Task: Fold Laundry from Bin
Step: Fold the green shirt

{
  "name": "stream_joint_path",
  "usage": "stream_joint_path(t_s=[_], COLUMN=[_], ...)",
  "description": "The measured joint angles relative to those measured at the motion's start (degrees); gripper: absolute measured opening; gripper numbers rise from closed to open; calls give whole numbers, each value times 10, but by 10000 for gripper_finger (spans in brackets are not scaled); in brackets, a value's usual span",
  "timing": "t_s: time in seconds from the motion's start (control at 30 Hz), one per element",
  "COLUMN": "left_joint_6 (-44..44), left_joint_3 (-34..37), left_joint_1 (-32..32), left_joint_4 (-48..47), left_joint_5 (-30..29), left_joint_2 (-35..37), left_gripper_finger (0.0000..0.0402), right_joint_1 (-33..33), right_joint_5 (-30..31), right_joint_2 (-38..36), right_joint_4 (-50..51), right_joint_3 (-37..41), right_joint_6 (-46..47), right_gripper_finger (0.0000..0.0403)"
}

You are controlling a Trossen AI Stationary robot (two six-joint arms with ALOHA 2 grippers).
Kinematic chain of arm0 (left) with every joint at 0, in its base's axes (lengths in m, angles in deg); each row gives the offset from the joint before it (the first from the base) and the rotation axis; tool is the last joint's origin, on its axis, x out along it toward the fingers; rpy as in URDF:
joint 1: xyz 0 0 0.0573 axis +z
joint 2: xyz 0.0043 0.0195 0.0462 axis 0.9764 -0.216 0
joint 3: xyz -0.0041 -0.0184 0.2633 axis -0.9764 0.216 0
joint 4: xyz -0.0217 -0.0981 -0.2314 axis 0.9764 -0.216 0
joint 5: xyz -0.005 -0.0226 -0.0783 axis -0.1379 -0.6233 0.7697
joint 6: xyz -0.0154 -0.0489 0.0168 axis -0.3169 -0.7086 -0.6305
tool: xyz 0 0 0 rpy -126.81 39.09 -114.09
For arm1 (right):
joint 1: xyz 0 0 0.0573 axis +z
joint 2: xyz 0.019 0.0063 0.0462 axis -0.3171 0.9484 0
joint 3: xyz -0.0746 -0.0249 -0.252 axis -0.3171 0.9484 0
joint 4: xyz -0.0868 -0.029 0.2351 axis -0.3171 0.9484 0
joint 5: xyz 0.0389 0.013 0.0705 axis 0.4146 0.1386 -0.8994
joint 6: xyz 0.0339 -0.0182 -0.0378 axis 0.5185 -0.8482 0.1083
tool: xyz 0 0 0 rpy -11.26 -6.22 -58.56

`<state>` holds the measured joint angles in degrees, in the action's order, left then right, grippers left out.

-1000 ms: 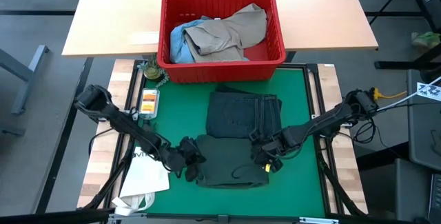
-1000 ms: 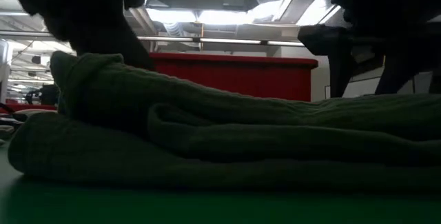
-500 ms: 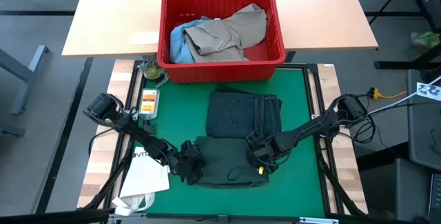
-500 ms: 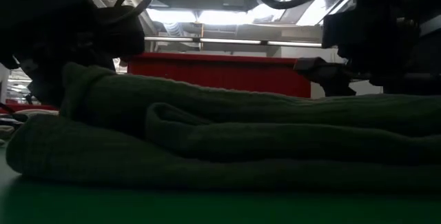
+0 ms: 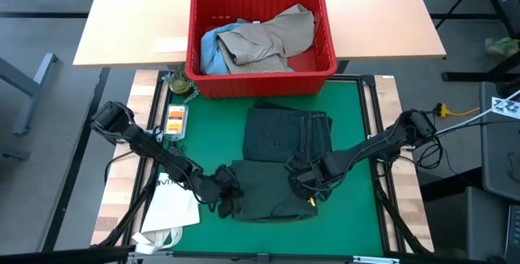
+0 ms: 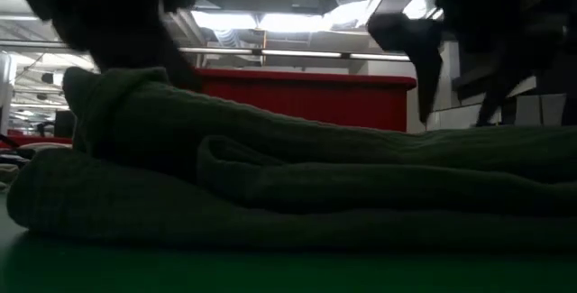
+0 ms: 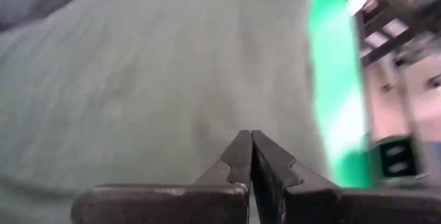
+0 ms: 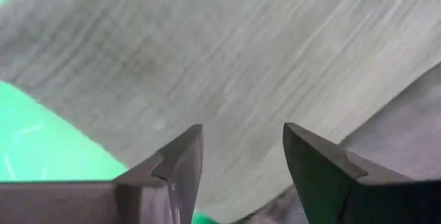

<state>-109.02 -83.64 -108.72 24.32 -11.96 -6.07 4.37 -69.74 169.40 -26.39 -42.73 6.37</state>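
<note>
The dark green shirt [image 5: 264, 192] lies folded on the near part of the green mat [image 5: 357, 118]. The folded dark trousers [image 5: 288, 136] lie just beyond it. The red bin [image 5: 262, 45] stands at the mat's far edge and holds a khaki garment [image 5: 272, 36] and light blue jeans [image 5: 213, 46]. My left gripper [image 5: 227, 196] is shut at the shirt's left edge. My right gripper [image 5: 302, 184] is open over the shirt's right part, and its fingers [image 8: 180, 160] stand above the cloth [image 8: 241, 45]. My left gripper meets the shirt at its left edge [image 6: 108, 90], where the cloth stands up in a hump. Its shut fingers [image 7: 250, 148] come slanting down from the table's left. The gripper's own body hides the place of contact, so I cannot tell pressing from merely resting.
A white paper bag [image 5: 172, 209] lies on the mat's near left corner, under the left arm. An orange-and-white packet [image 5: 175, 119] and a small dark ornament [image 5: 179, 84] lie on the mat's left side. A wooden table [image 5: 130, 20] carries the bin's far side.
My right gripper has gone a little toward the table's left over the shirt, dipped low, then risen, staying open. My left gripper dipped at the shirt's left edge and has come back up. The hump in the cloth there flattened and stands up again.
</note>
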Motion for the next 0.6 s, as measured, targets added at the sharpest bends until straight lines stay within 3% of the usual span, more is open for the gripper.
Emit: stream_joint_path(t_s=[0.17, 0.3, 0.6], left_joint_6=[10, 10, 26], left_joint_3=[0, -1, -1], left_joint_1=[-6, -17, -61], left_joint_4=[91, 111, 109], left_joint_5=[3, 7, 1], left_joint_2=[1, 0, -22], left_gripper_finger=[0, 0, 0], right_joint_1=[6, 27, 88], right_joint_5=[-26, -42, 13], right_joint_2=[-1, -1, -1], right_joint_4=[0, -5, -21], right_joint_3=[-22, -20, -11], right_joint_6=[-3, 4, 185], right_gripper_finger=[202, 202, 202])
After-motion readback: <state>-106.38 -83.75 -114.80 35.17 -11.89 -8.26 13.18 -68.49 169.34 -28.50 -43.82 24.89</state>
